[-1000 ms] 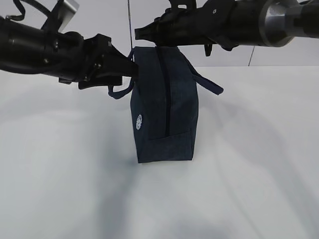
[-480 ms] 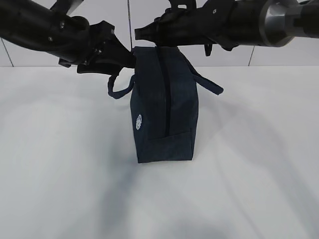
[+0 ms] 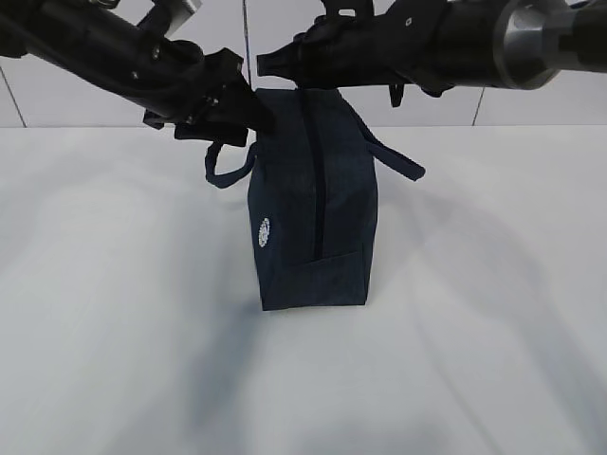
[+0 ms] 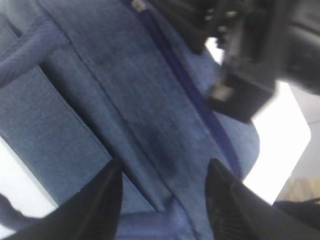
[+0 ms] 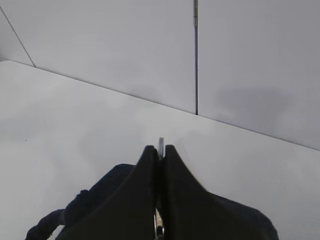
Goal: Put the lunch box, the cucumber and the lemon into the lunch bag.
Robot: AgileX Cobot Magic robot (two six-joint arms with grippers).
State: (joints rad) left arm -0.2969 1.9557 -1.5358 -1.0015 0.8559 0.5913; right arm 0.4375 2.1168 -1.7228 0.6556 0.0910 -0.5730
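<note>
The navy lunch bag (image 3: 313, 209) stands on end on the white table, its zipper (image 3: 318, 171) running down the facing side and closed. At the bag's top, my right gripper (image 3: 266, 64) is shut on the silver zipper pull (image 5: 161, 142), which pokes out between its fingertips (image 5: 150, 160). My left gripper (image 3: 261, 118) rests against the bag's upper left corner. In the left wrist view that gripper (image 4: 162, 167) is open, its jaws standing apart over the bag fabric (image 4: 125, 90). The lunch box, the cucumber and the lemon are out of view.
One loop handle (image 3: 228, 171) hangs off the bag's left side and the other handle (image 3: 398, 159) sticks out to the right. The white table (image 3: 474, 332) spreads around the bag, with a tiled wall (image 5: 225, 60) behind. The right arm (image 4: 250, 65) crosses above the bag.
My left arm has shifted sideways and now slants down onto the bag's upper left corner. The bag and the right gripper have not moved.
</note>
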